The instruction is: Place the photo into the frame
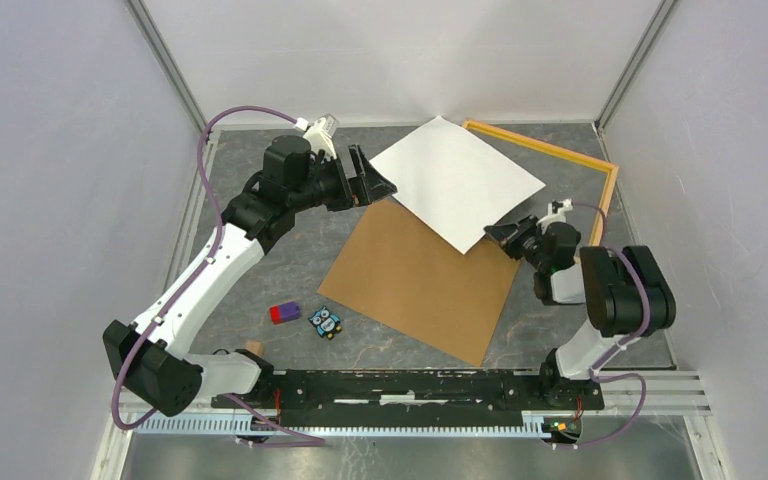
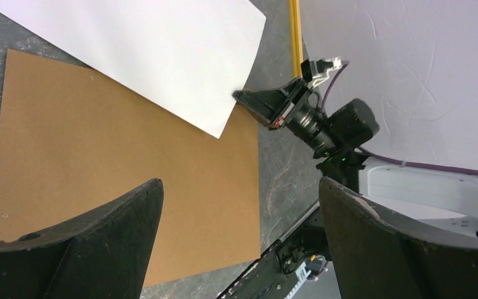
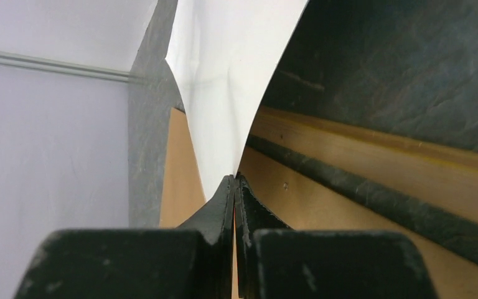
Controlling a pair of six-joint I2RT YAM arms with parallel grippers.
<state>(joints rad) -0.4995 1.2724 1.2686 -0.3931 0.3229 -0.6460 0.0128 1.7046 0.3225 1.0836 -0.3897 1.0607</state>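
Right claw point(image 1: 493, 233) takes the print: we see its jaws pinched shut on the near edge of the photo point(image 1: 455, 180), close to the lowest corner, with the thin sheet caught between them. The photo lies slantwise with its plain white back up. Its near part covers part of the far edge of the brown backing board point(image 1: 415, 285), and its far part crosses the left side of the frame point(image 1: 611, 190), which sits at the back right of the bench point(image 1: 290, 255). The left claw point(image 1: 372, 176) hangs wide open just beside the photo's left corner, holding nothing.

We judge the step in hand to be the grasp that begins the carry, since the sheet is seized but not yet seated inside the yellow border. As we read it, the next move calls for drawing the photo right and back and squaring its edges with the frame's, without creasing the print. The open left claw may be needed to steady the other side.
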